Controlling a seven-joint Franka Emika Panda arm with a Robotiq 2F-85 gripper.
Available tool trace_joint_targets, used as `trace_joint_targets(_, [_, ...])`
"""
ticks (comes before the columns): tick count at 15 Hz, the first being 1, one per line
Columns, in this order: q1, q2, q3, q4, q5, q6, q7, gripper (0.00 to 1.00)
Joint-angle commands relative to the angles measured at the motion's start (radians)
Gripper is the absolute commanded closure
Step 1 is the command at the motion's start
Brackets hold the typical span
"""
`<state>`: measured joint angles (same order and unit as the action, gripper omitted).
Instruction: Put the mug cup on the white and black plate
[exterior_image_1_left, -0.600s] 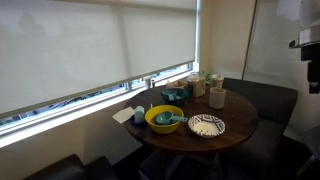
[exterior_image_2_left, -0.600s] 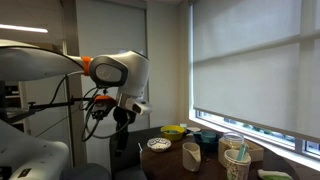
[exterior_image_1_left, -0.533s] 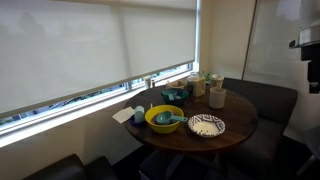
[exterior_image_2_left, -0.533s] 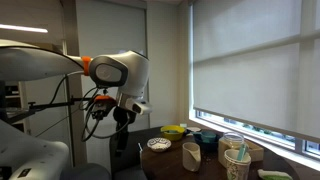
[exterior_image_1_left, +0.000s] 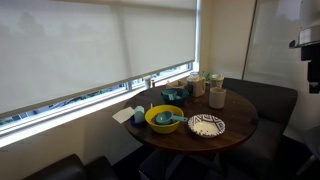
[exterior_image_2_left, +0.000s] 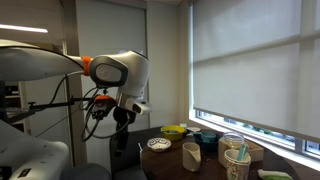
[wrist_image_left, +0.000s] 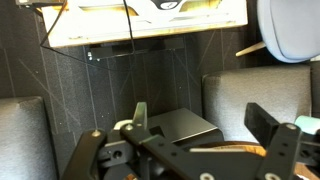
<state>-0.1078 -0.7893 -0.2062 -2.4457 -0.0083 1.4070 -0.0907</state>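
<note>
Entry: reach toward the mug cup, judged to be at its very start. Wrist view: the gripper (wrist_image_left: 176, 142) is presenting its fingers (wrist_image_left: 84, 156) spread wide with nothing between them. Grey seat cushions (wrist_image_left: 20, 130) and dark floor are filling the frame beyond the fingertips, and neither task thing is appearing. Exterior view: the mug cup (exterior_image_1_left: 217, 97) is standing upright on the round table (exterior_image_1_left: 240, 118), well apart from the fingers, which are showing at the right edge of this frame. The white and black plate (exterior_image_1_left: 206, 126) is lying bare just beside the mug, the yellow bowl (exterior_image_1_left: 164, 118) is sitting near the plate, and the greenish containers (exterior_image_1_left: 200, 85) are crowding close by the mug. Exterior view: the arm (exterior_image_2_left: 110, 72) is hanging raised and well short of the table, with its fingers too dark to read here. The plate (exterior_image_2_left: 158, 144) is lying on the table side nearer them, and a shaded cylinder beside it is probably the mug. Handling note, as a judgement: the wide opening is suiting the mug's girth. The fingers should be coming down astride its wall from the side away from the containers and closing at mid-height. They should then be lifting clear of the plate's rim and releasing only once the base is sitting flat at the plate's centre.
</note>
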Motion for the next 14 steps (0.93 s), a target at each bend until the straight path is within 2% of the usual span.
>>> trace_joint_targets(1, [-0.012,0.003,0.008,0.002,0.004,-0.001,-0.007,0.0])
trace_joint_targets(5, [-0.012,0.003,0.008,0.002,0.004,-0.001,-0.007,0.0])
trace_joint_targets(6, [-0.024,0.007,0.012,0.002,0.015,0.038,0.027,0.0])
trace_joint_targets(7, [-0.042,0.015,0.001,0.01,0.057,0.096,0.077,0.0])
trace_joint_targets(10, [-0.059,0.077,-0.007,0.056,0.085,0.252,0.123,0.0])
trace_joint_targets(14, [-0.069,0.187,0.023,0.11,0.127,0.537,0.221,0.0])
